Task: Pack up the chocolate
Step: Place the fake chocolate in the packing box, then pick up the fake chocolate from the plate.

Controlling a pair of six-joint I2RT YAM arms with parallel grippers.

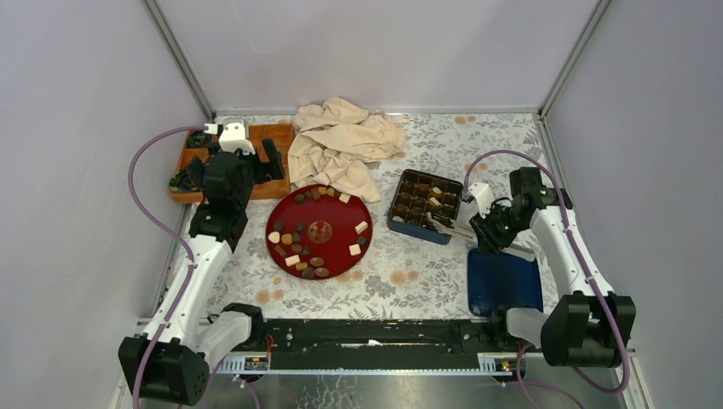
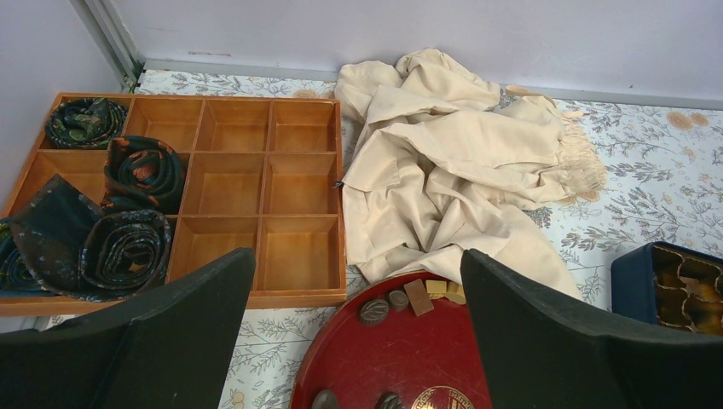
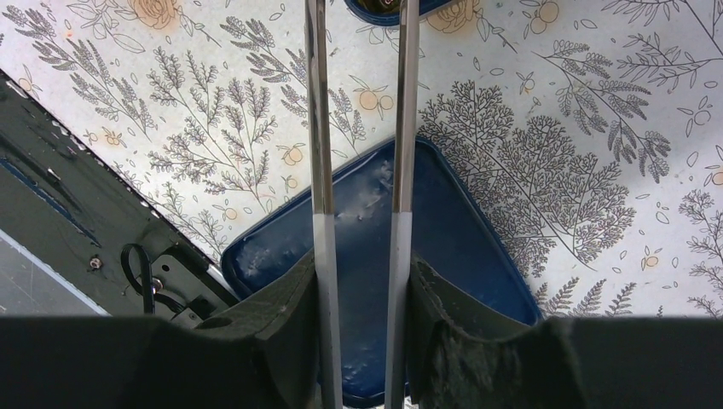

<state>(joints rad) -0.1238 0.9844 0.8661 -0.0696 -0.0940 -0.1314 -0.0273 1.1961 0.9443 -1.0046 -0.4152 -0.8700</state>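
Chocolate (image 1: pixel 292 260) pieces in dark brown, light brown and cream lie scattered round the red round plate (image 1: pixel 337 217). A few more sit in the compartments of the dark blue box (image 1: pixel 425 204). My right gripper (image 1: pixel 482 228) is shut on metal tongs (image 1: pixel 452 226), and their tips reach over the box's near edge. In the right wrist view its fingers press both arms of the tongs (image 3: pixel 320 128), which stand slightly apart. My left gripper (image 1: pixel 234 162) hangs open above the wooden tray's right part; chocolate (image 2: pixel 373 311) on the plate (image 2: pixel 392 366) shows between its fingers.
A wooden divided tray (image 1: pixel 264 136) with rolled dark ties (image 2: pixel 128 247) sits at the far left. Crumpled cream cloth (image 1: pixel 341 141) lies behind the plate and touches its far rim. The box's blue lid (image 1: pixel 503 281) rests near the right arm's base.
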